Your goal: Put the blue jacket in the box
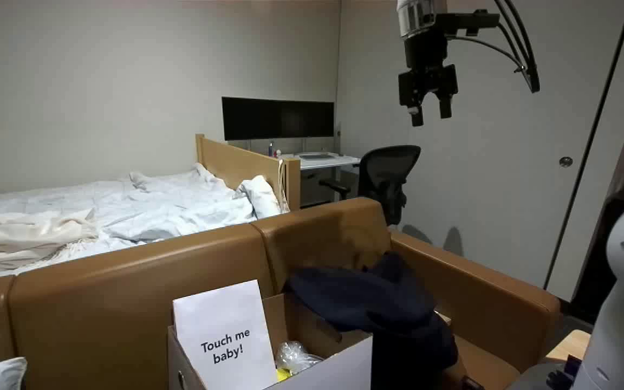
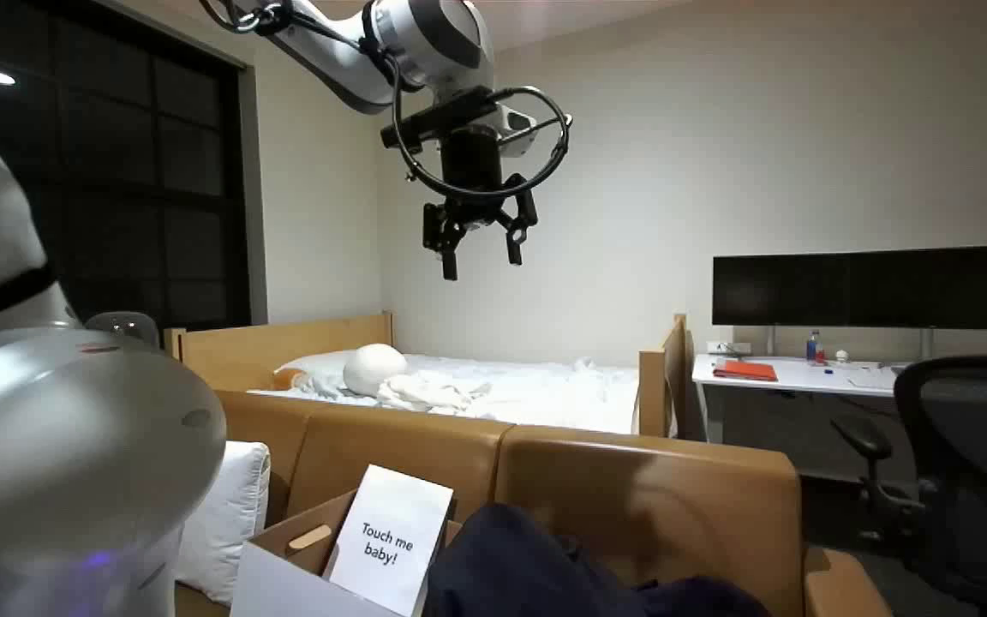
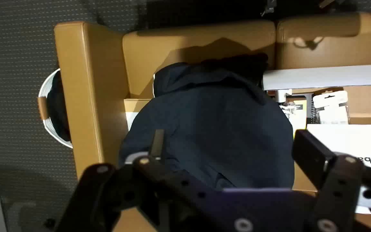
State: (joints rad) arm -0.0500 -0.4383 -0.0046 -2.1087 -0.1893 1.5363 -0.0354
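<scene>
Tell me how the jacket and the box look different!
The jacket is dark navy; the box is brown inside and pale outside. The jacket is limp and rumpled, while the box has stiff, straight walls. The jacket lies in a heap; the box stands open on top, with a white card in it. Both are in front of the couch back.
</scene>
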